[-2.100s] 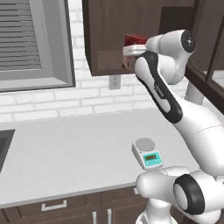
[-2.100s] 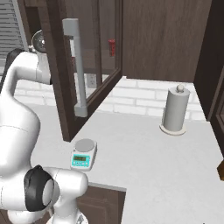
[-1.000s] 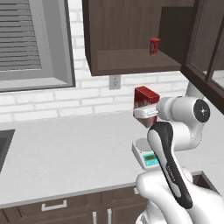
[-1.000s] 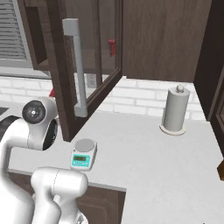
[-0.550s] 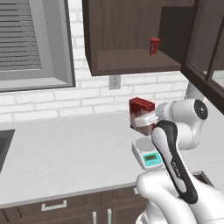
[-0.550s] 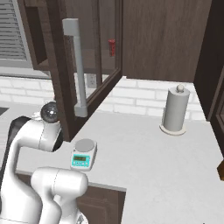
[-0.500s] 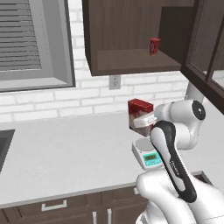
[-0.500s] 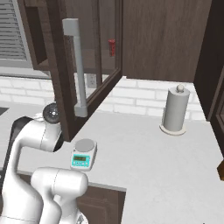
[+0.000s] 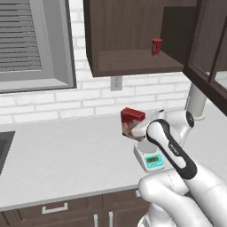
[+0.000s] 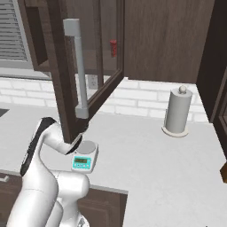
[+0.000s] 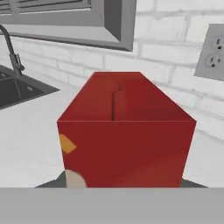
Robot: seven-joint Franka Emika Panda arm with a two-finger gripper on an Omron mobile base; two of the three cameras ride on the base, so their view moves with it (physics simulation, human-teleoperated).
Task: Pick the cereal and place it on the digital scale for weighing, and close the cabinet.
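The cereal [image 9: 131, 124], a red box with a pale picture, hangs low over the counter at the back left edge of the digital scale [image 9: 153, 157]. My gripper [image 9: 139, 130] is shut on it, and the box hides the fingers. In the hand view the cereal [image 11: 124, 140] stands close in front, tilted. I cannot tell whether it touches the scale's plate. The white, teal-fronted digital scale [image 10: 84, 157] sits near the counter's front edge. The cabinet [image 9: 133, 35] stands open above, and its glass door [image 10: 95, 75] with the silver bar handle [image 10: 76, 66] swings out over the counter.
A small red can [image 9: 156, 46] stands on the cabinet shelf. A paper towel holder [image 10: 177, 111] is at the back right of the counter. A wall outlet [image 11: 210, 54] is behind the box, with a sink [image 11: 17, 87] and a faucet [image 11: 11, 48] at the far left under a window [image 9: 33, 42].
The arm has brought the cereal down from the cabinet shelf to just above the counter beside the scale. In the last half second it sank a little further.
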